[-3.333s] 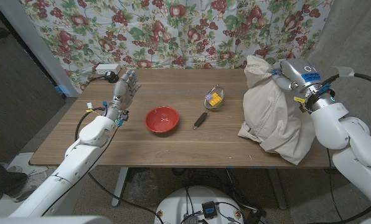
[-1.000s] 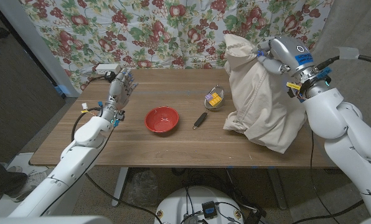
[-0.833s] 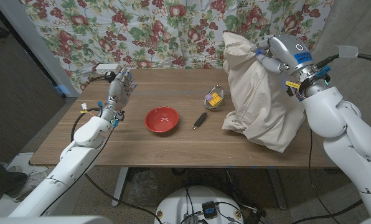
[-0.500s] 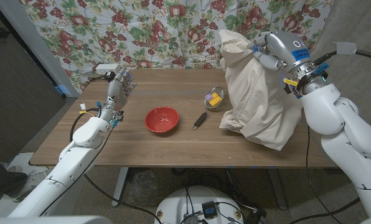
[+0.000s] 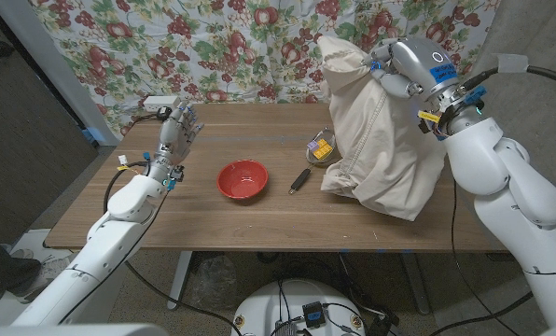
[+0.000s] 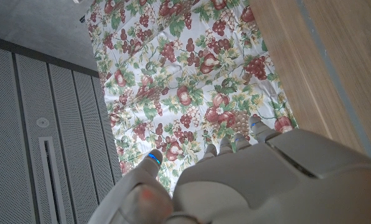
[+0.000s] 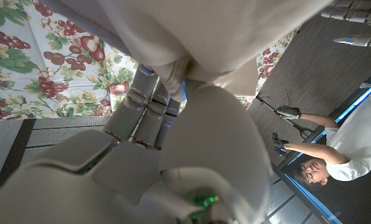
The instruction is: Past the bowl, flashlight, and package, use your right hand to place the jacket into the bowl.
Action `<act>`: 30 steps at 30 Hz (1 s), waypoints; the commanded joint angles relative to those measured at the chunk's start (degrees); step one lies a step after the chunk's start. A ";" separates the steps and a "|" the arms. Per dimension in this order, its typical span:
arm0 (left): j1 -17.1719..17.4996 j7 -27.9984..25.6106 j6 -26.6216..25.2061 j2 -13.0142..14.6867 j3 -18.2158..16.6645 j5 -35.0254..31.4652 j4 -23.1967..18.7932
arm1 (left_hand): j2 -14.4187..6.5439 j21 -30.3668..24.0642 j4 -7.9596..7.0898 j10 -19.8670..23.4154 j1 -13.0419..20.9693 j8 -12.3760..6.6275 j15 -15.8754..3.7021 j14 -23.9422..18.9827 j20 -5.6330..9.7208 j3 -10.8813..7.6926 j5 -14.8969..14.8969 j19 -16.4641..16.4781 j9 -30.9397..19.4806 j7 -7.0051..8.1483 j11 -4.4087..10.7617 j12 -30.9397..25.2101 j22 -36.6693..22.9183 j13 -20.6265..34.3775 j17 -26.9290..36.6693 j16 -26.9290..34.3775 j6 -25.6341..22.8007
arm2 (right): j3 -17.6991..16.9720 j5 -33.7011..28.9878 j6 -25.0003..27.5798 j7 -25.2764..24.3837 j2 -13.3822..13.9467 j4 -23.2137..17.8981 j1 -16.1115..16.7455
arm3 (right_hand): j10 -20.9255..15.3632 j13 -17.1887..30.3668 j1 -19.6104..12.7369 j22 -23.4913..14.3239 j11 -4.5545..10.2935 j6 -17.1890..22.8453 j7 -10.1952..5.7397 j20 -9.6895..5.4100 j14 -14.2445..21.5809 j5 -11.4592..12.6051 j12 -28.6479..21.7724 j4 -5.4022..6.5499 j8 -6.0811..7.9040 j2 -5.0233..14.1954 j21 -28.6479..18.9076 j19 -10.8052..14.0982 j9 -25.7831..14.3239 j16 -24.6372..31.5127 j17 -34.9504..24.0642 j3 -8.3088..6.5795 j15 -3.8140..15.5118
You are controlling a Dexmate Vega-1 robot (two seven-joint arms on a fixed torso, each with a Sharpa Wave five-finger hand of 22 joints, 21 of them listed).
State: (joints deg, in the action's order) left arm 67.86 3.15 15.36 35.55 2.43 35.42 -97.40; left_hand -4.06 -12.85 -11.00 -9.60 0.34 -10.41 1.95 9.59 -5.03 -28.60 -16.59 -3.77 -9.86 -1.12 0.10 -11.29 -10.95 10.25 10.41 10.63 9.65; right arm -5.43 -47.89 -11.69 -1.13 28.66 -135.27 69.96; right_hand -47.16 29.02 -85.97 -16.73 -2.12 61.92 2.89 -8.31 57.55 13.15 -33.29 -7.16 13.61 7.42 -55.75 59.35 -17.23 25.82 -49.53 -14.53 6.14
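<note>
- right of centre in the head view, hanging long and upright: beige jacket (image 5: 381,140), bunched top at the upper middle of the frame, loose lower folds dragging on the wooden table (image 5: 213,219) at centre right.
- pinched at that bunched top by the right hand (image 5: 390,65), fingers closed into the cloth; in the right wrist view, fabric gathered between the fingers (image 7: 149,106), so firmly held by the look of it.
- long axis of the jacket roughly vertical, top to hem, with the hem spread wide and slightly toward the lower right of the frame.
- left of the jacket's hem, just beside it: small package (image 5: 321,149), partly overlapped by the cloth edge; a little further left and lower, dark flashlight (image 5: 299,180), lying slantwise.
- further left again, at centre left of the frame: red bowl (image 5: 243,179), standing apart from the flashlight, nothing inside.
- target therefore to picture left of the right hand and lower, past package and flashlight; likely need to carry the hanging bulk over both without sweeping them.
- far left of the frame: left hand (image 5: 177,135), raised with fingers spread and holding nothing, nearer the bowl than the right hand yet not the one named for the job.
- risk, as a guess: jacket much larger than the bowl, so spill over the rim probable.
</note>
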 commanded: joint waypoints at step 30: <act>2.05 0.18 0.57 0.00 -2.10 0.49 -0.71 | -6.25 0.00 -0.03 -4.44 -0.01 -0.05 0.17 4.20 -0.21 0.16 -0.53 0.11 -0.20 0.26 0.06 -0.07 -0.12 0.20 0.02 0.02 2.56 | 9.57 -1.01 0.12 0.03 1.47 0.25 -9.23 | -0.82 1.75 -0.79 0.72 0.19 0.54 0.21 -4.54 3.64 0.34 -0.01 0.20 -0.53 0.33 -1.69 -2.46 -0.50 -0.83 -0.85 0.56 6.18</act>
State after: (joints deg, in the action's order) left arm 69.73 3.02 16.02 35.57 0.58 35.71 -98.14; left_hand -4.06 -12.85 -11.00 -9.60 0.34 -10.41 1.95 9.59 -5.03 -28.60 -16.59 -3.78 -9.86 -1.12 0.10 -11.29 -10.95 10.25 10.41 10.63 9.64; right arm 1.53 -48.57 -11.64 -1.40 29.70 -134.98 63.30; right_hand -47.16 29.29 -85.97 -15.94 -2.11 62.09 3.07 -7.99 57.55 13.15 -33.13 -6.99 13.24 7.42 -57.02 59.02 -17.43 25.37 -50.04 -14.06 6.14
